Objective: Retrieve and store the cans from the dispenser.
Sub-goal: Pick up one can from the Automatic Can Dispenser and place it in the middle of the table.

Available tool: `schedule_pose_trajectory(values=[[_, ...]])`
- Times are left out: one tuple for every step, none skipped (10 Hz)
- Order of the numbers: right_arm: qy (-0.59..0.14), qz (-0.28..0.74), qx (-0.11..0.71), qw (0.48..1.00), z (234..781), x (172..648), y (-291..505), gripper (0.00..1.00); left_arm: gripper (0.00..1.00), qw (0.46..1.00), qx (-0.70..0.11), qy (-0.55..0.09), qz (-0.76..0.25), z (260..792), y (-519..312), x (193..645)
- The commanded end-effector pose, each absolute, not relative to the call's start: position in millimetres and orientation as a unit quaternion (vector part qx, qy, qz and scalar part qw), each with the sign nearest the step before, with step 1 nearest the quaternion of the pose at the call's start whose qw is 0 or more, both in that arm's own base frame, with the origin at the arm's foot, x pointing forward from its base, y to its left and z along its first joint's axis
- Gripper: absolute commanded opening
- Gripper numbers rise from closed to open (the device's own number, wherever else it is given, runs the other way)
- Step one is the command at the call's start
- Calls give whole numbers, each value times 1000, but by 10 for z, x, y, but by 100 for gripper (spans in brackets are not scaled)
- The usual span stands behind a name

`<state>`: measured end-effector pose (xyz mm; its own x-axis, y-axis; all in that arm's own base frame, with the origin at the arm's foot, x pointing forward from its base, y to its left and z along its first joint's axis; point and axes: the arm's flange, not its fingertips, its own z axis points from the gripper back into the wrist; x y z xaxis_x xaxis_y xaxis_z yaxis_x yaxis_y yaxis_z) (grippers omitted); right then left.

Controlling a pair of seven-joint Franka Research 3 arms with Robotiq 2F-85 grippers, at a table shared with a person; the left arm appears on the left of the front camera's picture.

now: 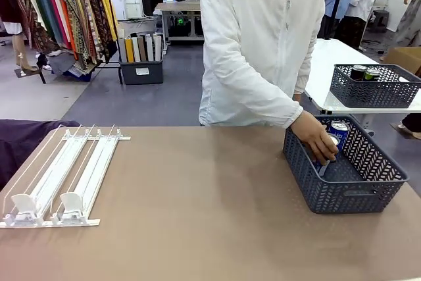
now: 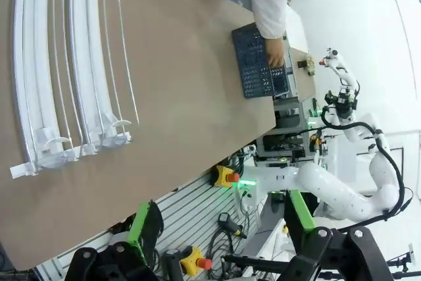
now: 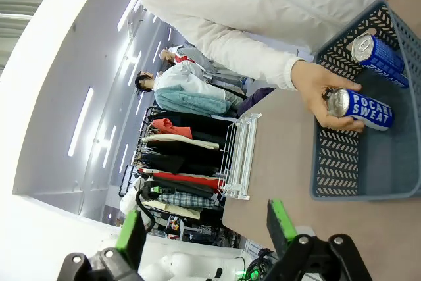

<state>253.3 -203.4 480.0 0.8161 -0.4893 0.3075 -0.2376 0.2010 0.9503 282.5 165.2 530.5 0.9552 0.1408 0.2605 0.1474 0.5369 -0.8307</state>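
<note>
- Currently the person's hand [image 1: 317,137] is wrapped around a slim blue aluminium can with white lettering [image 3: 360,110], holding it inside the dark grey lattice plastic basket [image 1: 342,192] at the table's right.
- Another blue can [image 3: 378,55] stands in the basket's far corner.
- The flat white rail dispenser [image 1: 62,176] lies at the table's left.
- The left gripper [image 2: 220,228] and the right gripper [image 3: 207,228] both show fingers spread apart, holding nothing.

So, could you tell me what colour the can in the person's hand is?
Blue with white lettering and a silver top; the can shows best in the right wrist view.
</note>
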Motion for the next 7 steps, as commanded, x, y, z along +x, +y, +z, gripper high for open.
schedule_pose_trajectory(values=[[-303,-80,628,712,4819,2552,-2032,100,100,859,-489,-155,2,5321,1688,2782],[-303,-80,628,712,4819,2552,-2032,100,100,859,-489,-155,2,5321,1688,2782],[-303,-80,628,712,4819,2552,-2032,100,100,859,-489,-155,2,5321,1688,2782],[-303,-80,628,712,4819,2552,-2032,100,100,859,-489,-155,2,5321,1688,2782],[-303,-80,628,712,4819,2552,-2032,100,100,859,-489,-155,2,5321,1688,2782],[-303,-80,628,712,4819,2552,-2032,100,100,859,-489,-155,2,5321,1688,2782],[-303,-80,628,712,4819,2552,-2032,100,100,859,-489,-155,2,5321,1688,2782]])
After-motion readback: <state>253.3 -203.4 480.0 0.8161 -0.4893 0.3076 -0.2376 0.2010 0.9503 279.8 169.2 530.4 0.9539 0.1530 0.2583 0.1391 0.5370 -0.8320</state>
